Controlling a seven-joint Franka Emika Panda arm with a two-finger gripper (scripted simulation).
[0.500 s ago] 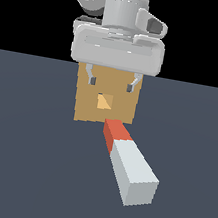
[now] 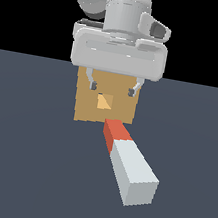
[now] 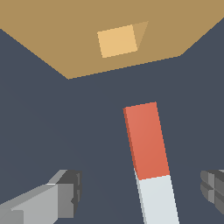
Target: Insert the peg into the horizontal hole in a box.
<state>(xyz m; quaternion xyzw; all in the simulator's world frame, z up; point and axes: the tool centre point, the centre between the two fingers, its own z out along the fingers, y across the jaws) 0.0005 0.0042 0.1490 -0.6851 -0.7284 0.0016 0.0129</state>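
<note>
Two fingers of my claw stand well apart, with nothing between them but open air; I hold nothing. In the exterior view my claw hangs above the dark floor, its fingertips showing against the upper part of the box, one to each side of the hole and a little above it. The box is a plain tan block standing on the floor beyond my fingers, its flat face turned toward the exterior camera, and the hole is a lighter orange-tan opening in the middle of that face. The peg lies flat on the floor below my claw, untouched by either finger. Its orange-red end points toward the box and sits near the foot of the box's face, below the hole and off toward the exterior view's right; whether that end touches the box I cannot tell from that view. From my wrist camera the orange-red end stops short of the box, with a strip of dark floor between them, and the peg lies between my two spread fingers, nearer one than the other. The pale grey-white part stretches away from the box, slanting toward the exterior view's right.
</note>
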